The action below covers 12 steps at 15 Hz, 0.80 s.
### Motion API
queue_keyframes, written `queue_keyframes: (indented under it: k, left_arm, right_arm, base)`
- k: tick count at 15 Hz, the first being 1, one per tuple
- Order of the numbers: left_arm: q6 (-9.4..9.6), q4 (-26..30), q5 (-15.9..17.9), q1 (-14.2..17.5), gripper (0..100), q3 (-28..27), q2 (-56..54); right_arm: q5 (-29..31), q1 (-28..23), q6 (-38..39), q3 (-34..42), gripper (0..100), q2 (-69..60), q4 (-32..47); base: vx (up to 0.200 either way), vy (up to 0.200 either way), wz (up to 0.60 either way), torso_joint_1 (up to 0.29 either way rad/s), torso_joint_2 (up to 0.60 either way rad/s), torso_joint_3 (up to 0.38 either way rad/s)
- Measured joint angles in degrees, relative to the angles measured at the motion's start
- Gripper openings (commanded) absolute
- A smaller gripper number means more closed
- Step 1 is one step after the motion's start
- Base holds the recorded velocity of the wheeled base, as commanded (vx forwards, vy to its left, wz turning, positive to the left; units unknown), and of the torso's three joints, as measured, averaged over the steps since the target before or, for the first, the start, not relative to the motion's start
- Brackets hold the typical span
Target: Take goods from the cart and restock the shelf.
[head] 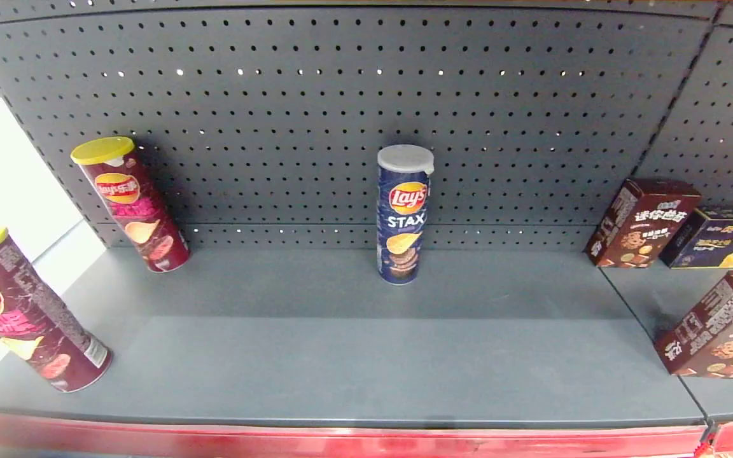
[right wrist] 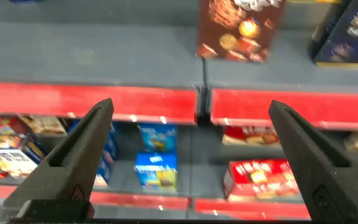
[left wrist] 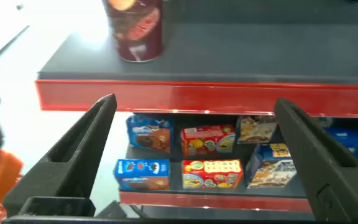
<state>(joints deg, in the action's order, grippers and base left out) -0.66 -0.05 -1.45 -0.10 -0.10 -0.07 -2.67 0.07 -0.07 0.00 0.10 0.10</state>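
Grey shelf (head: 341,356) with a pegboard (head: 341,95) behind it and a red strip (head: 341,439) along its front edge. A blue can (head: 404,216) with a grey lid stands upright at the middle of the shelf, close to the pegboard. A rear maroon can (head: 131,203) with a yellow lid stands at the back on the left, well apart from the blue can. A front maroon can (head: 23,312) stands at the left near the front edge.

In the adjoining bay on the right, a rear brown box (head: 643,222) stands against the pegboard just past the seam, with a dark blue box (head: 723,238) just beside it. A front brown box (head: 719,324) stands nearer the front edge.

The left gripper (left wrist: 196,106) is in front of the red strip (left wrist: 204,96), fingers spread wide and nothing between them; the front maroon can (left wrist: 135,28) stands on the shelf beyond. On a lower shelf (left wrist: 216,198) sit small cartons (left wrist: 210,174) in blue, red and yellow.

The right gripper (right wrist: 191,107) is likewise spread wide and empty, in front of the seam between the two bays. Beyond it stand the front brown box (right wrist: 241,28) and the dark blue box (right wrist: 347,34); below are a blue pack (right wrist: 156,168) and red packs (right wrist: 260,177)
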Motion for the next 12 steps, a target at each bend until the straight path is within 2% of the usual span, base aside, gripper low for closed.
queue_keyframes:
  k: [7,12]
  left_arm:
    - [0.09,0.0,0.0,0.0,100,0.0,0.0]
    - [0.09,-0.1,0.1,0.0,100,0.0,0.0]
  right_arm:
    - [0.0,0.0,0.0,0.0,100,0.0,0.0]
    - [0.0,0.0,-0.1,0.0,100,-0.1,0.0]
  base:
    - [0.0,0.0,0.6,0.004,0.01,0.002]
    - [0.0,0.0,0.0,0.0,0.0,0.0]
